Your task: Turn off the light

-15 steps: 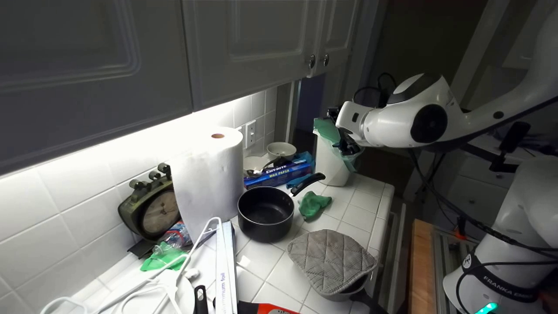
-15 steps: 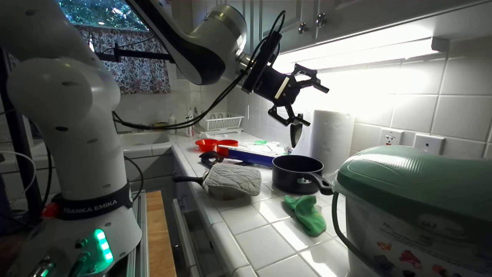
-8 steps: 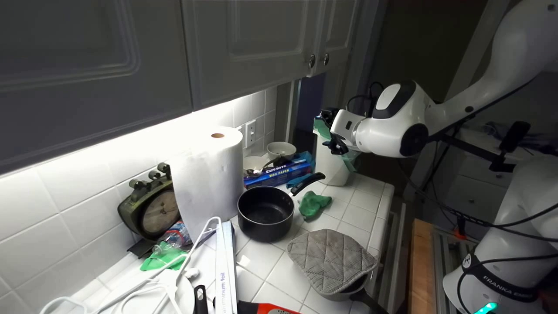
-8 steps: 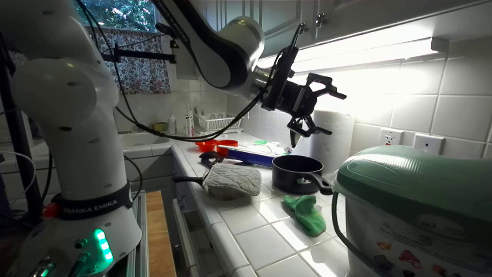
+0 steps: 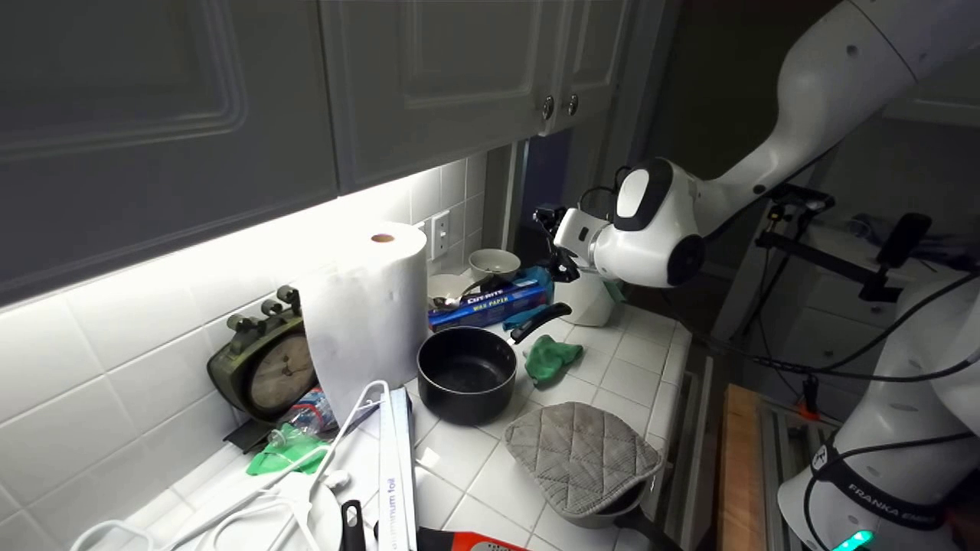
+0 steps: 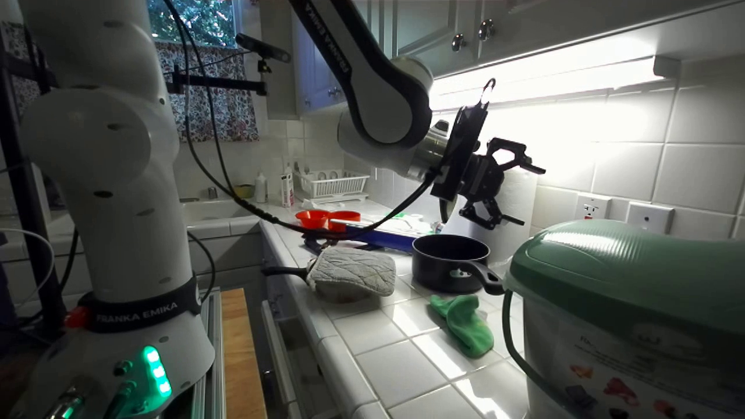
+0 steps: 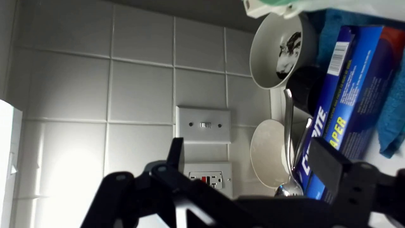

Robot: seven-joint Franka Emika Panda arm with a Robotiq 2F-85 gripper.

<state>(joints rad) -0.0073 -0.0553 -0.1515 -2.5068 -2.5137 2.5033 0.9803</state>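
Saw gripper spread, empty, right of centre in an exterior view, perhaps aimed for nudging switch plate, mid-frame in wrist view. Found light glowing beneath cabinet, upper right in an exterior view, presumably for brightening counter.

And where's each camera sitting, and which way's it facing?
Exterior view: by the bin, facing along the counter towards the sink; arm and open gripper show.
Exterior view: high near the cabinets, facing back past the pot; arm and gripper show.
Wrist view: on the wrist, turned sideways, facing the switch; fingers show.
Both exterior views share the pot and the glow from the light.
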